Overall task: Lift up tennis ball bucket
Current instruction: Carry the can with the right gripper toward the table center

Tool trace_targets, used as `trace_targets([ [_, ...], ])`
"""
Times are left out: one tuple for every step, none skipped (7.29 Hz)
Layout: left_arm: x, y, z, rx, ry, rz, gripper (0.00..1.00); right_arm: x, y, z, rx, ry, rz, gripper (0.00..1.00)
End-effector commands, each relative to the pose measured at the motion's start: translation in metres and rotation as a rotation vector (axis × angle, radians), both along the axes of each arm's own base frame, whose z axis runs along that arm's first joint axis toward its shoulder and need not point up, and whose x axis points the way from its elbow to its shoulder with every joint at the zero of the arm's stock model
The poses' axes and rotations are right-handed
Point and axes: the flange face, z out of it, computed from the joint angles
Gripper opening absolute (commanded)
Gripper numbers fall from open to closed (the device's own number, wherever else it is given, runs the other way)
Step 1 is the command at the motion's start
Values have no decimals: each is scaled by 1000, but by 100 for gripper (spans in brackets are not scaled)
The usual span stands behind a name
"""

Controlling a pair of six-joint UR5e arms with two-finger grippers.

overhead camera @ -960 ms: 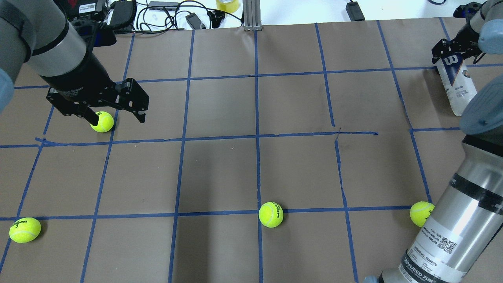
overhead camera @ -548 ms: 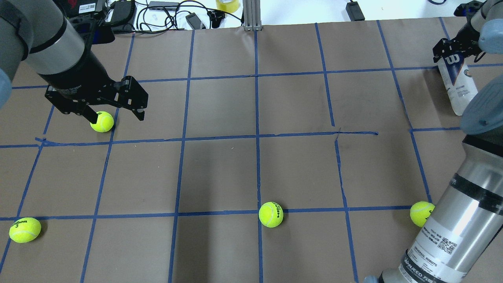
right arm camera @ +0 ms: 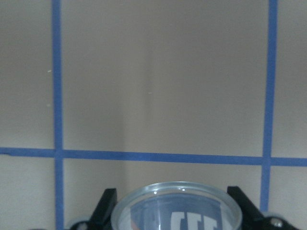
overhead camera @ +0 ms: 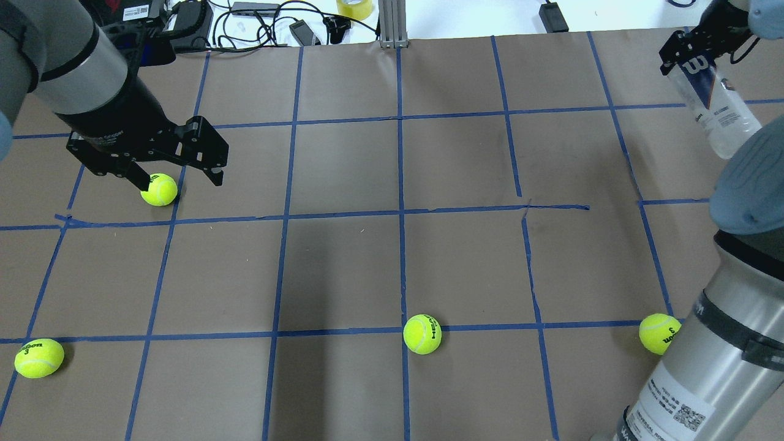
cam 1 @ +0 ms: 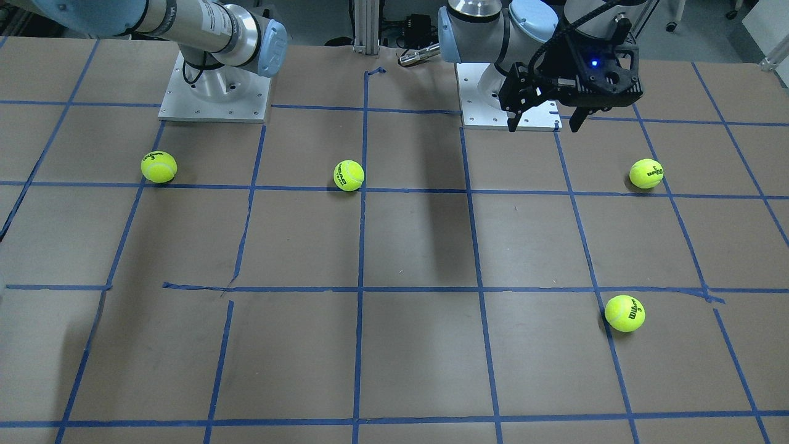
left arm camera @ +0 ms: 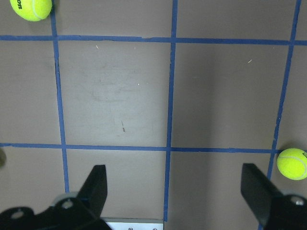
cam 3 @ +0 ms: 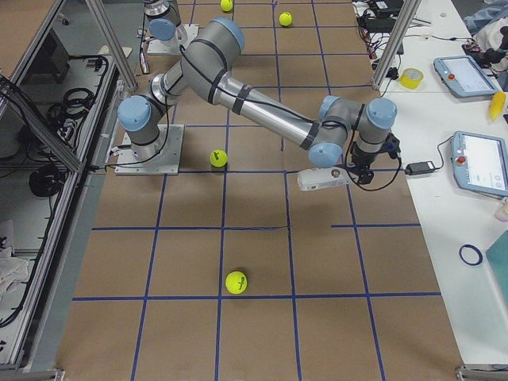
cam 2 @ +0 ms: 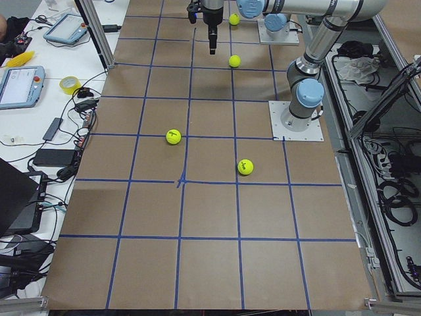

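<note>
Front: left gripper (cam 1: 543, 125) hung wide, empty, spare to this task.
Overhead: right gripper (overhead camera: 685, 60) clamped bucket (overhead camera: 715, 113) at its rim end, far right of table (overhead camera: 459, 263).
Right side: bucket hung tilted, apparently off the surface; lift likely done.

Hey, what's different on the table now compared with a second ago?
The right gripper, shut on the tennis ball bucket, has moved up the overhead view. The bucket's free end swung along with it and seems to be rising. The left gripper, fingers open, shifted slightly above a ball. All four balls stayed put.
</note>
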Motion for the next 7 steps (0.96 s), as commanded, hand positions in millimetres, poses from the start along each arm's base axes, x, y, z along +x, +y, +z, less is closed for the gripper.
trace_targets([
  [8, -1, 2, -7, 0, 13, 100, 118, 17, 18, 23, 1, 188, 22],
  [23, -5, 6, -17, -1, 7, 100, 192, 28, 30, 11, 6, 286, 19],
  [59, -12, 9, -22, -4, -50, 100, 264, 36, 27, 10, 29, 386, 17],
  [88, -17, 10, -24, -2, -45, 100, 322, 49, 21, 21, 32, 474, 12],
  [106, -20, 7, -17, 2, -16, 100, 369, 63, 9, 38, 21, 596, 5],
  [119, -20, 6, -15, 1, -17, 100, 420, 84, 2, 52, 27, 734, 3],
  [134, -21, 6, -14, 1, -46, 100, 472, 99, 6, -10, 43, 819, 3],
])
